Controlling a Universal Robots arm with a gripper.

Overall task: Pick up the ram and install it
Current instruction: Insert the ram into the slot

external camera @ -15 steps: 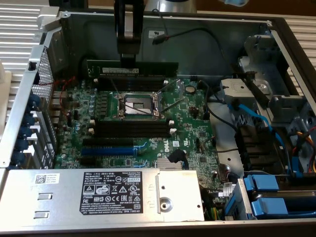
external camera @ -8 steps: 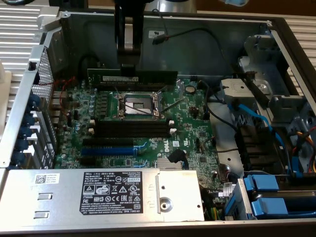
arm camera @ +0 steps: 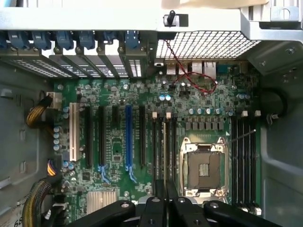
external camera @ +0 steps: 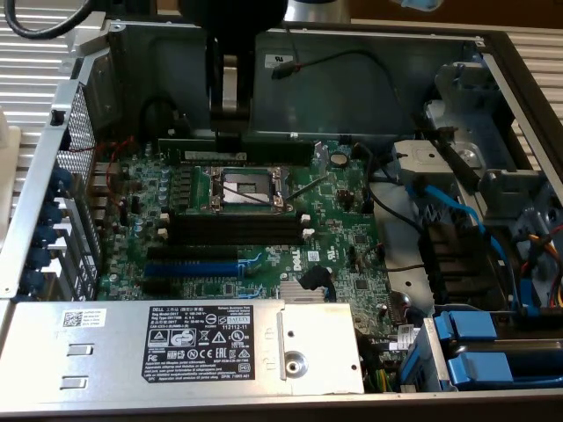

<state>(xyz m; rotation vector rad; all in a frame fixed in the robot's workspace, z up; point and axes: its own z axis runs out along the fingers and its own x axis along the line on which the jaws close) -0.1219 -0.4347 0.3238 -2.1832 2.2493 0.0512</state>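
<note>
One thin, flat ram stick, edge-on, clamped in black gripper.

The gripper clamped the ram, seen edge-on as a thin strip, over the green motherboard of an open computer case. The strip ran in line with black memory slots beside the bare CPU socket. A blue expansion slot and a white slot lay farther off, toward yellow cables.
</note>
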